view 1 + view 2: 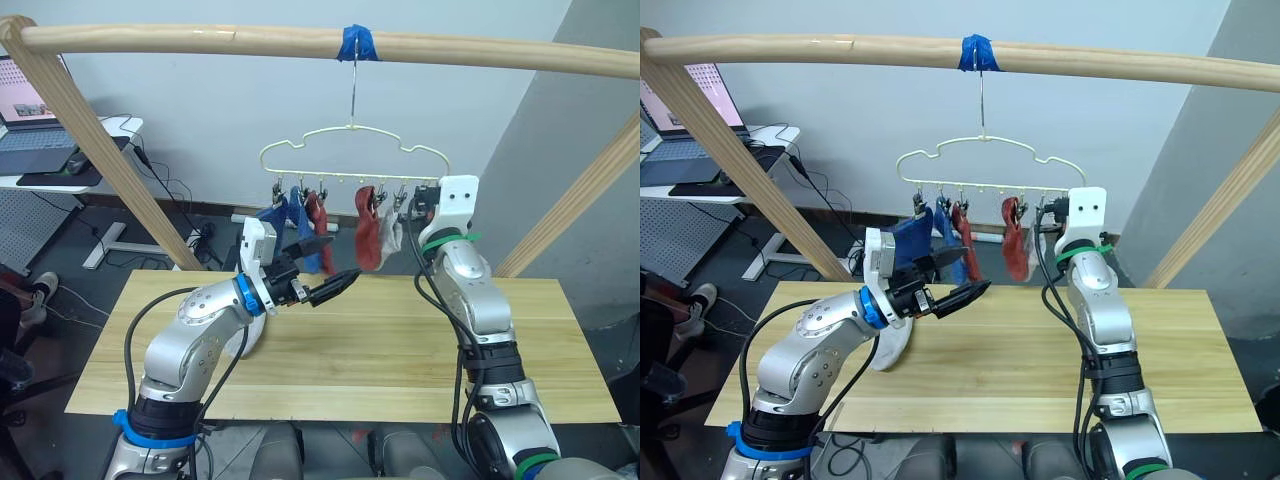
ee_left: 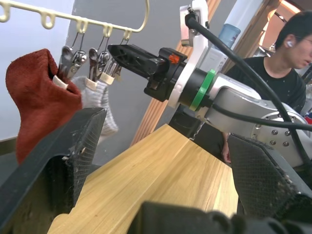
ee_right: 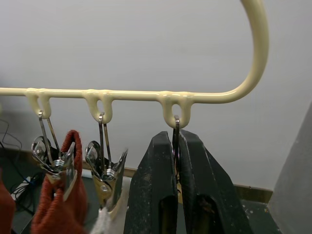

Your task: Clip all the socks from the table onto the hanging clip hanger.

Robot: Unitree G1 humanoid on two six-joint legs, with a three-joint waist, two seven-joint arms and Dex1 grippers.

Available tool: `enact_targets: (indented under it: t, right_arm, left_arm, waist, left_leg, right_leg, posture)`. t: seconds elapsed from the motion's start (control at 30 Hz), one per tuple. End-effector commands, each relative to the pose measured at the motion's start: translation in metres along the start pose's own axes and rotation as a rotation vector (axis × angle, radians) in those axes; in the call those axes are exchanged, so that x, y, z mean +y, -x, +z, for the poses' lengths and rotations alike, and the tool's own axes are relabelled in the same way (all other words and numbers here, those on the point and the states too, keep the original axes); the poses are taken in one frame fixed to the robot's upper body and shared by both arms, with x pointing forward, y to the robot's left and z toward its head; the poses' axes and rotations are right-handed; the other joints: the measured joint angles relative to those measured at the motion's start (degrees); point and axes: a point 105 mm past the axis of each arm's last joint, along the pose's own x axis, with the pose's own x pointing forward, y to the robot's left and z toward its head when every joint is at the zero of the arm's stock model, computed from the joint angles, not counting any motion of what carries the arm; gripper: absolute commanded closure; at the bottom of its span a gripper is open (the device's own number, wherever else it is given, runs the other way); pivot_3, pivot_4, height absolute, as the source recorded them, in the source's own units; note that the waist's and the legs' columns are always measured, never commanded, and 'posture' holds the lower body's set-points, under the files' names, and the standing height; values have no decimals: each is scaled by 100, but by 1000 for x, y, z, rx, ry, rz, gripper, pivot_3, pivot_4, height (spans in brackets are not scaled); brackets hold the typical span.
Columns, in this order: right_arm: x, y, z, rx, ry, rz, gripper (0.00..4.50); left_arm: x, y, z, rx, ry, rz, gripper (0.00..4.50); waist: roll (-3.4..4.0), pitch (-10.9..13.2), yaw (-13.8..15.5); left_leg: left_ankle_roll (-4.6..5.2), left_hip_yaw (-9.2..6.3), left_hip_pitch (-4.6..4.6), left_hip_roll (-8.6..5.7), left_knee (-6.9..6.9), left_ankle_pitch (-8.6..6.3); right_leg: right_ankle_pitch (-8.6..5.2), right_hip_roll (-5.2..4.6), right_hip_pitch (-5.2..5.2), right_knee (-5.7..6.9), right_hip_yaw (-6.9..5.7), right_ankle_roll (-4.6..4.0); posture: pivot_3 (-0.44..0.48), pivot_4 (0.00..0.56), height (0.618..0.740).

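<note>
A pale wall stands behind a thick wooden pole frame (image 1: 300, 42), and the clip hanger (image 1: 352, 140) hangs by its hook from a blue tape wrap (image 1: 357, 44) on the top pole, above the far edge of the plank table (image 1: 400, 350).

Socks hang in a row from the hanger's clips: blue ones (image 1: 285, 214) at the robot's left, a rust red one (image 1: 318, 222) next, another rust red one (image 1: 367, 230) past the middle, and a light grey one (image 1: 391, 232) just beside it. The blue socks overlap, so their count is hard to make out. One more light grey sock (image 1: 888, 345) lies on the table, mostly hidden behind the left forearm.

The right pincer (image 3: 176, 161) is raised to the hanger's right end, its fingers pressed together around the last clip (image 3: 176, 127), whose lower part is hidden between them. The left pincer (image 1: 322, 268) is raised in front of the hanging socks, at about their height, its fingers spread and holding nothing.

At the left edge a laptop (image 1: 30, 115) sits on a side desk, cut off by the frame; its screen cannot be read. A person in a dark shirt (image 2: 273, 73) sits behind the right arm in the left wrist view.
</note>
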Motion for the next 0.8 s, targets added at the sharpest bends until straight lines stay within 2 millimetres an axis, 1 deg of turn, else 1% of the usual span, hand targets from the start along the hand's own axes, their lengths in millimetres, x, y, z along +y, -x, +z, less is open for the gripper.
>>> enact_targets:
  t: [0.03,0.07,0.1,0.13,0.2,0.3,0.4,0.53,0.57,0.73,0.8]
  right_arm:
    - [-6,5,19,47,-9,144,4483]
    - [-5,8,18,82,-3,188,4483]
    - [-5,11,21,103,15,231,4483]
    - [-6,13,23,112,28,252,4483]
    - [-5,16,25,134,33,278,4483]
    - [-4,17,26,144,28,282,4483]
    - [-4,16,23,151,22,269,4483]
    - [2,17,21,155,3,266,4483]
    - [3,18,21,154,3,266,4483]
    - [3,19,22,155,2,263,4483]
    - [3,20,23,153,2,257,4483]
  left_arm:
    - [49,38,-38,140,65,278,0]
    - [62,51,-53,205,73,355,0]
    - [80,72,-72,302,29,454,0]
    - [89,85,-82,360,-9,505,0]
    - [101,100,-94,423,-47,550,0]
    - [113,111,-112,491,-64,588,0]
    - [123,111,-127,518,-53,613,0]
    - [129,96,-136,497,-52,595,0]
    - [131,95,-137,493,-51,600,0]
    - [136,91,-147,508,-35,604,0]
    - [138,94,-157,574,-49,617,0]
  waist:
    - [3,2,0]
    - [5,3,-8]
    - [7,4,-22]
    - [7,5,-32]
    - [5,7,-31]
    - [0,11,27]
    - [-1,13,105]
    - [-2,14,109]
    - [-2,14,109]
    - [-2,14,66]
    - [-2,14,55]
  left_leg:
    - [0,0,0,-1,0,0]
    - [1,1,2,0,1,0]
    - [1,1,7,1,0,0]
    - [1,-1,8,2,-1,-1]
    - [2,-4,9,5,-4,-1]
    - [2,-2,3,2,-5,-1]
    - [1,1,1,-3,-3,-1]
    - [1,5,-2,-6,-2,-1]
    - [1,5,-2,-5,-3,-1]
    - [1,3,-3,0,-4,-1]
    - [1,4,-3,-1,-4,-1]
  right_leg:
    - [0,-1,0,0,0,0]
    - [0,-1,0,0,0,0]
    - [0,1,0,1,1,0]
    - [-1,3,0,3,0,0]
    - [-8,6,-2,3,-3,-1]
    - [-8,2,-3,-2,-4,-5]
    - [-6,-4,-3,-2,-4,-7]
    - [-5,-7,-4,-3,-3,-7]
    - [-5,-7,-4,-3,-5,-7]
    - [-5,0,-7,-1,-6,-7]
    - [-5,0,-7,-1,-5,-7]
  posture:
    - [15,165,740]
    - [15,165,740]
    - [13,167,740]
    - [9,168,740]
    - [8,168,740]
    - [12,167,740]
    - [10,166,740]
    - [2,164,740]
    - [-13,164,740]
    - [-22,164,740]
    - [-43,162,740]
